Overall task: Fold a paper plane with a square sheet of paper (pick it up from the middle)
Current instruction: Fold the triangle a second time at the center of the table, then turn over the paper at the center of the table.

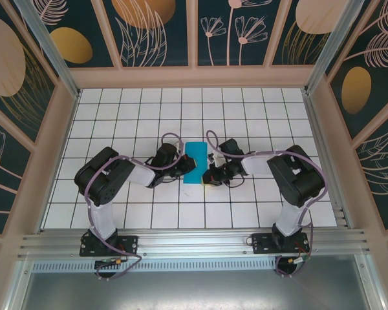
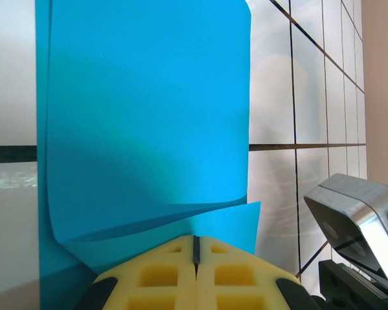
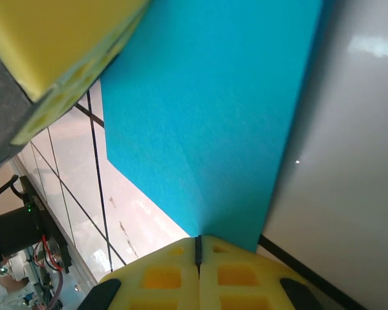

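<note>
Left gripper (image 2: 196, 248) – yellow fingers pressed flat together, only a thin dark seam between them. The tips meet the near edge of the square sheet of paper (image 2: 149, 97). Whether the paper is actually pinched between them, I cannot tell.

The sheet lies doubled here. An upper layer bows up just ahead of the tips, and a lower layer lies flat beneath it and runs under the fingers.

Beyond the sheet's right edge, white tile with dark grout lines. A silver metal block (image 2: 352, 216) on dark hardware sits low on that side, clear of the paper.

Right gripper (image 3: 198, 248) – jaws likewise closed tight, tips at a corner of the sheet (image 3: 213, 116); a pinch cannot be confirmed. A faint crease runs up the blue from the tips. At the sheet's far side a yellow finger (image 3: 58, 51) of the left gripper lies against the paper.

From above, the sheet (image 1: 195, 161) shows as a narrow cyan strip, slightly tilted, flat on the white tiled table (image 1: 116, 123). The left gripper (image 1: 183, 169) is at its left edge, the right gripper (image 1: 209, 175) at its right edge, the left about midway along, the right toward its near end. Leaf-patterned wall panels (image 1: 155, 32) stand well beyond the sheet.
</note>
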Controlling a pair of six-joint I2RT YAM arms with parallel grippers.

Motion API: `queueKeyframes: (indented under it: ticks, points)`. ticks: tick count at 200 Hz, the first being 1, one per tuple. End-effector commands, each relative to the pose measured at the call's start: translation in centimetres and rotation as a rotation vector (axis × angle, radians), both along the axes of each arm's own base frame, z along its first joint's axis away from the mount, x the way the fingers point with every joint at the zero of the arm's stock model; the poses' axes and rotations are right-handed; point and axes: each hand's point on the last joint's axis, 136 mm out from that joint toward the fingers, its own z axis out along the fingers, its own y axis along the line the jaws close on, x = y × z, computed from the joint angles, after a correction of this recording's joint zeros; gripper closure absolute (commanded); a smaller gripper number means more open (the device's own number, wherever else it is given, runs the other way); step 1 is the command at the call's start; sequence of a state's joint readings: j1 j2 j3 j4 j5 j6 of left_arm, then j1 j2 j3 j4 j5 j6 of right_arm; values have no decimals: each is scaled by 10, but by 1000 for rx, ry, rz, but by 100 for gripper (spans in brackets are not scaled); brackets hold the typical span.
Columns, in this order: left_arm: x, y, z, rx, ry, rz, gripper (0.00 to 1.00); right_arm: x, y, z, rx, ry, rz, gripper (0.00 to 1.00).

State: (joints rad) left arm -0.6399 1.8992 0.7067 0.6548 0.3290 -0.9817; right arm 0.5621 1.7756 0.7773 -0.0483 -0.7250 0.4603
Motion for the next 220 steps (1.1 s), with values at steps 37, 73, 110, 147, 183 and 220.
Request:
queueKeyframes:
  ticks: [37,73,110,147,183,220]
  points:
    - [-9,7,-3,24,20,-12,91,-3,-7,28,25,-37,-26,89]
    - [2,-1,61,-47,-98,-18,80,60,-26,52,-48,-242,-190,70]
    - [8,30,73,87,-131,101,76,86,-18,52,-7,-258,-217,56]
    - [4,24,55,83,-84,64,76,94,-7,46,16,-233,-198,53]
    - [5,19,47,84,-63,48,76,90,-3,38,3,-215,-170,52]
    - [4,18,30,114,-26,37,76,88,-4,34,-20,-215,-172,52]
